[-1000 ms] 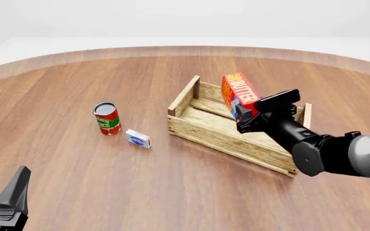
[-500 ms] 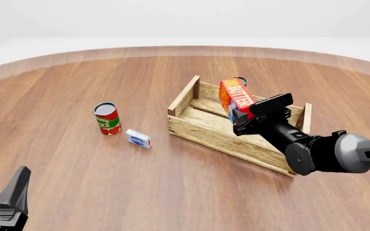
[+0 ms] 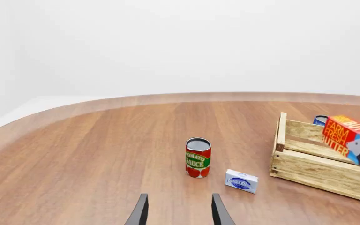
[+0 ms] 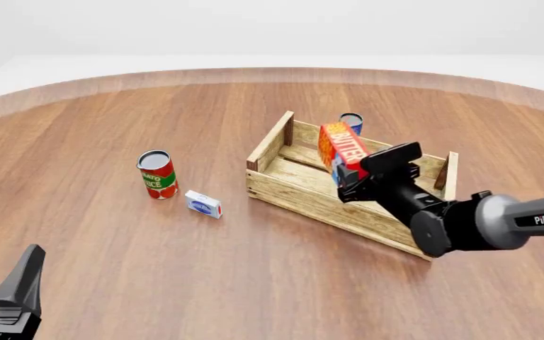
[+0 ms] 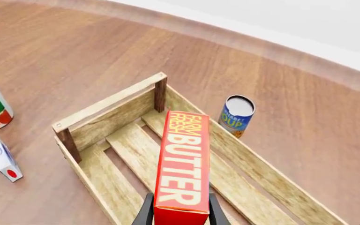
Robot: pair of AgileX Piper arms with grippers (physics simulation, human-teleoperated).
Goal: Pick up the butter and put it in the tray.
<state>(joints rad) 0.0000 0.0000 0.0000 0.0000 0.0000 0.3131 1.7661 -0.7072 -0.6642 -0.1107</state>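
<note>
The butter (image 4: 341, 149), a red carton with an orange-yellow lettered face, is held tilted over the inside of the tray (image 4: 282, 188), a light wooden slatted crate. My right gripper (image 4: 355, 176) is shut on the butter's lower end. In the right wrist view the butter (image 5: 183, 166) stands between the fingers above the tray's slats (image 5: 120, 140). The left wrist view shows the butter (image 3: 352, 138) and the tray (image 3: 305, 161) at the right. My left gripper (image 3: 178, 213) is open and empty near the table's front left, also low in the front view (image 4: 12, 294).
A red tomato sauce can (image 4: 156, 174) and a small white-blue box (image 4: 202, 204) stand left of the tray. A blue soup can (image 4: 350, 123) stands just behind the tray's far side. The round wooden table's edge curves at the back.
My right gripper has carried the butter down and to the left, lower into the tray. The left arm has not moved.
</note>
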